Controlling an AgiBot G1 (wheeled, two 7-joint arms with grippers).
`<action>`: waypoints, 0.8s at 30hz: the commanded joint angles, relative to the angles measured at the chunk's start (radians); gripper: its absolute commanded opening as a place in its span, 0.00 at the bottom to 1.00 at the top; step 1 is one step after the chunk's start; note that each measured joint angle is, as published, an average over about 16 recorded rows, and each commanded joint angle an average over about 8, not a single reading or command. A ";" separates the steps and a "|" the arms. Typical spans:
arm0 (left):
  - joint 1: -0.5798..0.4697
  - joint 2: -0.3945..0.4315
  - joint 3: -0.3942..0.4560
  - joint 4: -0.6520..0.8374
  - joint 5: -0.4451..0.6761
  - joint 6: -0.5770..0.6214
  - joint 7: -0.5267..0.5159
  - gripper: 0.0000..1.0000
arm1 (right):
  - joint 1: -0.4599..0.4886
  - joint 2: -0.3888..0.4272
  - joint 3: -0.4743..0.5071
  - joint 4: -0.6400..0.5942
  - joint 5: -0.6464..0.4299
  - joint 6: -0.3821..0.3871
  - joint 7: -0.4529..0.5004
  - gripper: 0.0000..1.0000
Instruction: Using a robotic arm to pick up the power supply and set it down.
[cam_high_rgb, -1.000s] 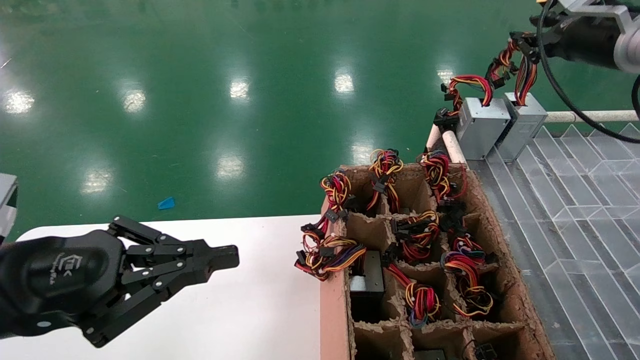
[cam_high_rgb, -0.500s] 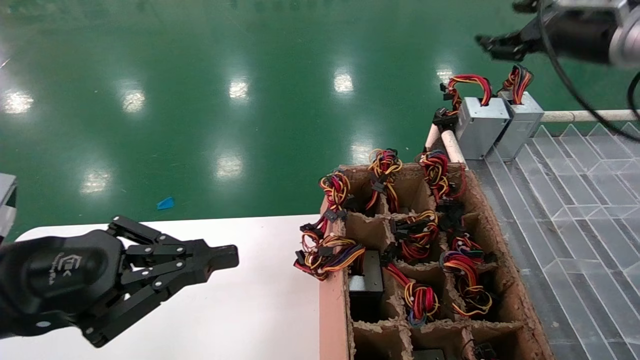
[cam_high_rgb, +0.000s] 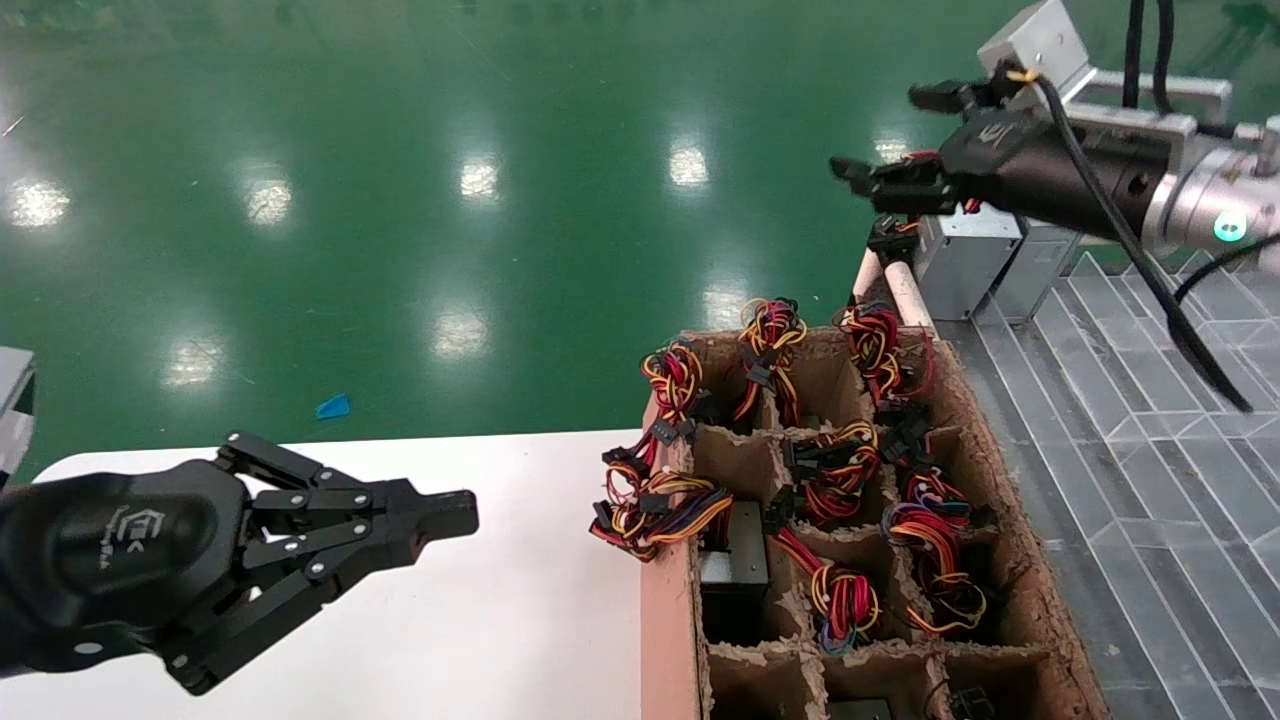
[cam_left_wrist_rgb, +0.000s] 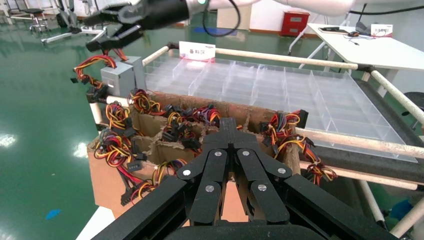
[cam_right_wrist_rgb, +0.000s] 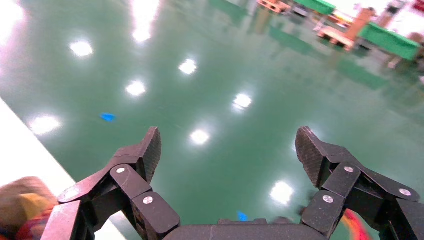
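Since a second ago the right gripper (cam_high_rgb: 885, 140), black with linkage fingers on a white forearm with a green light ring, has let go of the wire tuft and swung toward the robot's left; half a second ago it was higher and farther right. Its jaws now stand wide apart and hold nothing, as the right wrist view shows, with only green floor between the fingertips (cam_right_wrist_rgb: 150, 145).

The power supply (cam_high_rgb: 1035, 262), a small narrow silver-grey metal box, stands on the far corner of the clear ribbed tray (cam_high_rgb: 1150, 420), below and behind those jaws, nearer the wrist than the tips, apart from them. It touches the wider grey box (cam_high_rgb: 962, 255) beside it, which sits almost directly beneath the jaws.

The brown cardboard crate (cam_high_rgb: 1010, 560), divided into cells and filled with red-yellow wire bundles (cam_high_rgb: 845, 600), lies well below the jaws.

The left gripper (cam_high_rgb: 450, 515) hangs over the white counter (cam_high_rgb: 540, 620), jaws closed together and empty, the crate just ahead of their tips.
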 joint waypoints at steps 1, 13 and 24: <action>0.000 0.000 0.000 0.000 0.000 0.000 0.000 0.71 | -0.035 0.016 0.021 0.042 0.017 -0.030 0.016 1.00; 0.000 0.000 0.000 0.000 0.000 0.000 0.000 1.00 | -0.233 0.108 0.145 0.286 0.117 -0.201 0.105 1.00; 0.000 0.000 0.000 0.000 0.000 0.000 0.000 1.00 | -0.415 0.193 0.258 0.510 0.209 -0.358 0.187 1.00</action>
